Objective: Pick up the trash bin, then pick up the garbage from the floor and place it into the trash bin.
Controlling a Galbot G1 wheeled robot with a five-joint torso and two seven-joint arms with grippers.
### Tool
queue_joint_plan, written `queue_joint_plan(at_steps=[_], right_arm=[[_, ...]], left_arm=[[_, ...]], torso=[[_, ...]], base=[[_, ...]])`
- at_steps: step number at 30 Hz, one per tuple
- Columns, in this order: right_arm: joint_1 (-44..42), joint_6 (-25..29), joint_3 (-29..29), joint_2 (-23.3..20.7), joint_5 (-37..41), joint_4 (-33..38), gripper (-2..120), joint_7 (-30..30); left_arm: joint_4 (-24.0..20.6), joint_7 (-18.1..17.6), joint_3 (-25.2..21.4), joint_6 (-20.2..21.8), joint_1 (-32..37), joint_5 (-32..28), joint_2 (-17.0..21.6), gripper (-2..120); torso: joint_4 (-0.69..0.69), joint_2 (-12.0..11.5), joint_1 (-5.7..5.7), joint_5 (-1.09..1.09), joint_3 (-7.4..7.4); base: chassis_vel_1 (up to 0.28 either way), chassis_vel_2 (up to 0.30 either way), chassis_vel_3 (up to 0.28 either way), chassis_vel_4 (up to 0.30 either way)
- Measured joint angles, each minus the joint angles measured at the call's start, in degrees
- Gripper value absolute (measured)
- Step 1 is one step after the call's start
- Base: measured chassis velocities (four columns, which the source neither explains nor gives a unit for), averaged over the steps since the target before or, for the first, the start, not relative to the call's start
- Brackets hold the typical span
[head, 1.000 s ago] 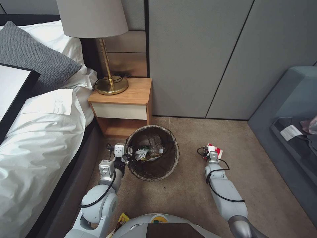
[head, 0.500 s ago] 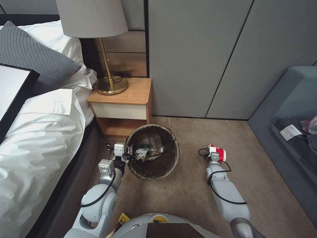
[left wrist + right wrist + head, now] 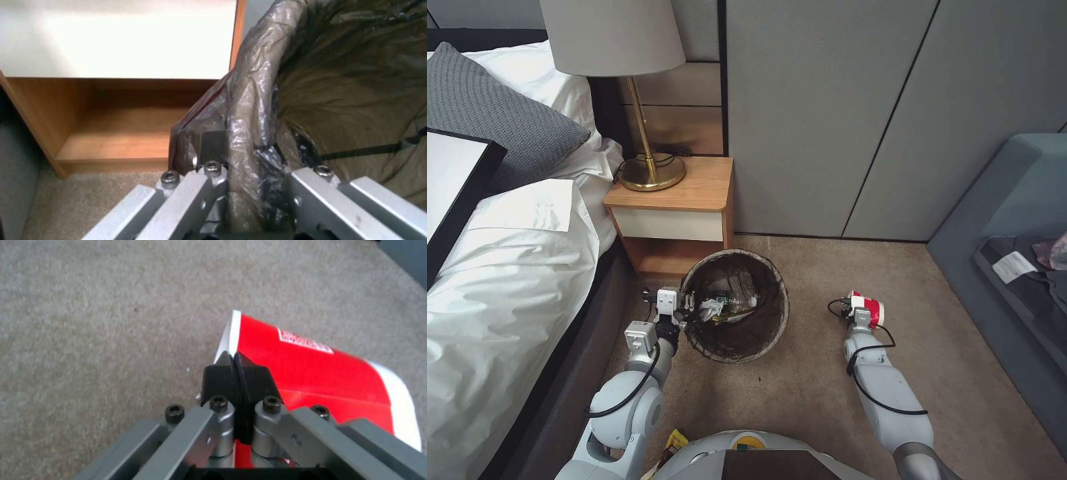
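**A:** On the carpet (image 3: 800, 387) beside the bed (image 3: 507, 293), where is the bin?

**B:** The bin (image 3: 776, 319) sits just in front of the nightstand (image 3: 674, 223). The left claw (image 3: 684, 310) is clamped on its rim, one finger (image 3: 212, 146) outside the liner (image 3: 249, 100) and the other inside. That grip probably keeps the bin steady and its mouth open toward the other arm.

**A:** Is anything in it?

**B:** Yes: a tissue (image 3: 712, 310) and a clear bottle (image 3: 735, 303) lie inside.

**A:** And the right arm?

**B:** The right claw (image 3: 859, 311) is well to the right of the bin, low over the carpet. Its tips are pinched together on the rim of a red-and-white cup (image 3: 320, 373), which lies tilted on its side. Gripping the thin wall suits a cup too wide to span.

**A:** So how far along is it?

**B:** The cup is gripped but not yet in the bin. A yellow wrapper (image 3: 674, 443) lies on the floor near the robot's base.
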Motion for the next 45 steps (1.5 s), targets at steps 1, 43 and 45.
queue_joint_plan(at_steps=[1, 43, 45], right_arm=[[-0.3, 0.1, 0.0, 0.0, 0.0, 0.8, 0, 0.1], [-19.6, 30.4, -4.4, -2.3, 18.2, 58.1, 0, -29.8], [-20.4, 29.8, -5.0, -2.7, 19.3, 59.8, 0, -31.5]], left_arm=[[0.0, 0.0, 0.0, 0.0, 0.0, 0.0, 0.0, 0], [1.6, -0.2, 1.6, 0.6, 0.2, -0.4, -0.3, 0], [1.7, -0.2, 1.7, 0.7, 0.1, -0.4, -0.3, 0]], torso=[[0.00, 0.0, 0.00, 0.00, 0.00], [0.00, 0.0, 0.00, -0.01, -0.01], [0.00, 0.0, 0.00, -0.01, -0.01]], base=[[0.000, 0.000, 0.000, 0.000], [0.000, 0.000, 0.000, 0.000], [0.000, 0.000, 0.000, 0.000]])
